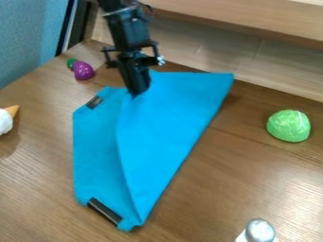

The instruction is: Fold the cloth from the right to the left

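- Cloth [167,130], bright blue, lies partly on the wooden table [233,189] beneath and around the gripper [137,92]; its broad section spreads to the gripper's right and narrows to a low corner well below it.
- A crease runs down the cloth from just below the gripper's tip, with a narrower section of the cloth on its left.
- The gripper hangs down over the upper part of the cloth; it is clamped on the cloth, holding it up.
- One dark strip [94,102] is near the gripper's lower left, at the cloth's edge; another dark strip [105,210] is well below it.
- A purple toy eggplant [82,70] with a green top lies to the gripper's upper left.
- A round green toy [289,125] sits well to its right, slightly lower.
- A toy ice cream cone [5,122] is well to its left, partly cut off.
- A silver-topped object [260,230] stands far to its lower right.
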Controlling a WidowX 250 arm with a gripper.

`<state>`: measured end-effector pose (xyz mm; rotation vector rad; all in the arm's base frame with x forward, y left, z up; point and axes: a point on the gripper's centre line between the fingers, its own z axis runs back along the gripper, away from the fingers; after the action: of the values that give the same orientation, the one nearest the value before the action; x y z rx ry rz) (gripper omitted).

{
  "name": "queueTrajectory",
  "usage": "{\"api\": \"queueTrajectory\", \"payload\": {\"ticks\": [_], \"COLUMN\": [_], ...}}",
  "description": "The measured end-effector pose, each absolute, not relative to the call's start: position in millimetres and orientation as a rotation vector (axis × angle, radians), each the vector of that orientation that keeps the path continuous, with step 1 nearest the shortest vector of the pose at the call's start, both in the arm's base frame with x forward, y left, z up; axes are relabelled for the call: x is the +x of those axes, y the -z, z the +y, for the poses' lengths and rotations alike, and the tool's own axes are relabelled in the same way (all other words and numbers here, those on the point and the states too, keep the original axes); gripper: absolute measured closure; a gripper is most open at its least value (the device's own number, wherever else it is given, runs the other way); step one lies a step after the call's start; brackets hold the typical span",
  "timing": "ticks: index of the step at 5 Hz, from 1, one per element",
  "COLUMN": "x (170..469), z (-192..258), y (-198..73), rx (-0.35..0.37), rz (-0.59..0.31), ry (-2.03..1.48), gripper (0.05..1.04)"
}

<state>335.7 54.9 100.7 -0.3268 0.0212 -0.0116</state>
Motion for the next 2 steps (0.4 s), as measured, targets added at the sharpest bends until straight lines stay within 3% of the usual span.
{"api": "queueTrajectory", "payload": {"ticks": [2], "x": [336], "z": [93], "y": [-90], "rx": [-0.291], "rz": [0.058], "ry": [-0.005], "gripper": [1.025]}}
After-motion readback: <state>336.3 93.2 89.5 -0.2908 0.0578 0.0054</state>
